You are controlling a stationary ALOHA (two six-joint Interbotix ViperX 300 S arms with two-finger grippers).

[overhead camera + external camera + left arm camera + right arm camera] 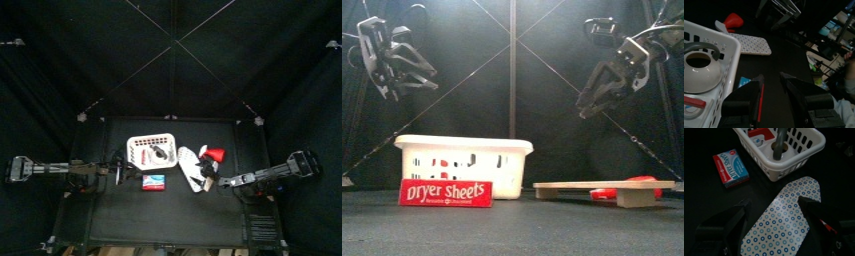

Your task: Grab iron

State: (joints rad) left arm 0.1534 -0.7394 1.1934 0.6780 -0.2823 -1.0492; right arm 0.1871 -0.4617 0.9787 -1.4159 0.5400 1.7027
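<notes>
White plastic basket [462, 165] hides most of the iron [699, 65]; only its grey handle and pale body show inside it, in the wrist views. Both arms hang high above the tabletop [509, 220]. The left gripper [771, 80] has its jaws spread, and the right gripper [777, 210] too, over a dotted ironing board [784, 218]. A red dryer-sheets box [446, 193] lies in front of the basket.
</notes>
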